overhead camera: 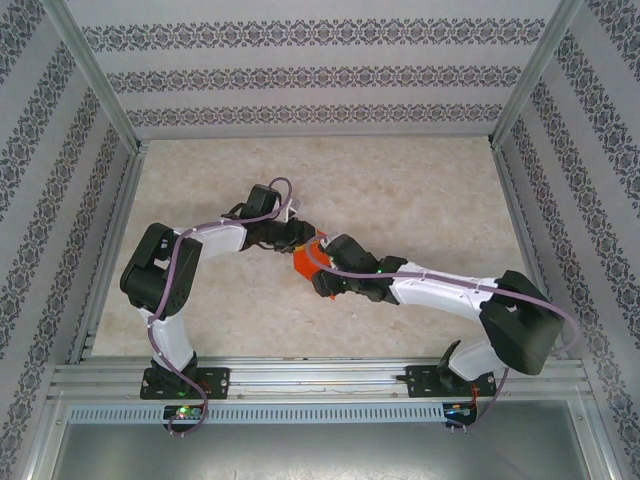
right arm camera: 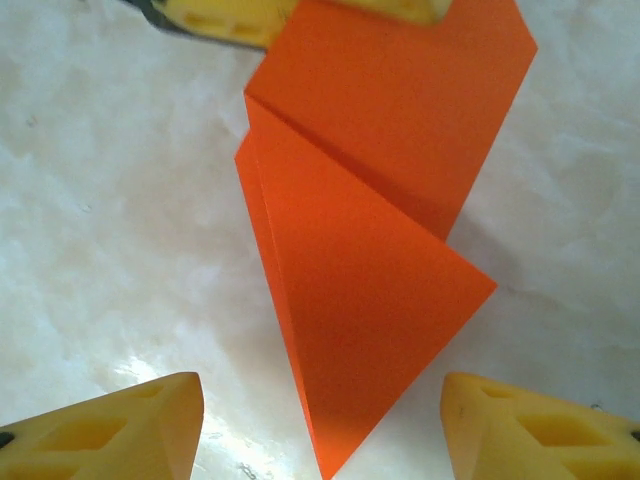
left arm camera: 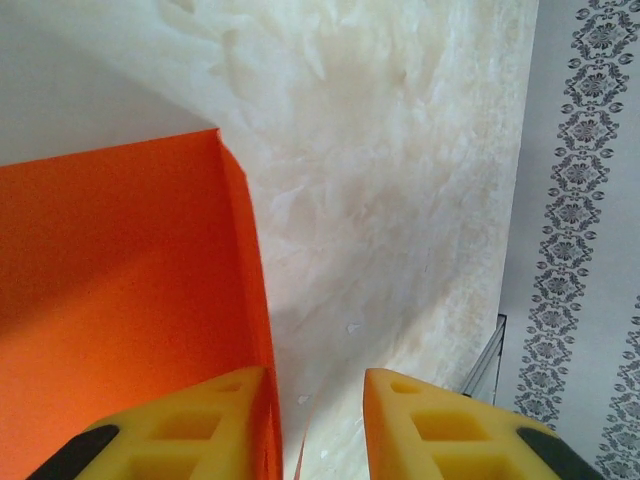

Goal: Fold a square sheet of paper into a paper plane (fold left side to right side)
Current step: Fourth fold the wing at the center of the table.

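- Middle of the pale marbled desk [overhead camera: 420,190], and there lies the bright orange-red square sheet of paper [overhead camera: 304,263], creased into a narrower shape, flat between the two arms
- From the right wrist the sheet shows a diagonal flap laid over its body, and it narrows to one sharp tip
- That tip points straight at the right claw [right arm camera: 320,405], almost on its midline
- The right claw has its yellow fingers [right arm camera: 110,430] spread wide, one on each side of the tip, and it grips nothing
- The left claw [left arm camera: 315,430] sits at the opposite, broad end of the sheet
- Its two yellow fingers stand a little apart, with bare desk showing in the gap
- The sheet's edge runs down between them, close against the left-hand finger
- I cannot tell whether that finger presses on the paper, but with that gap the jaws are not clamped on it
- The relation that matters: the sheet's long axis runs claw to claw, broad end at the left, tip at the right, slanting from upper left to lower right in the overhead view
- Both claws are right at the paper, and neither is clearly nearer
- My read: folding the left side over to the right wants a crease along that long axis, so one end needs pinning while an edge is lifted
- The risk I see is the thin sheet skidding on the smooth desk
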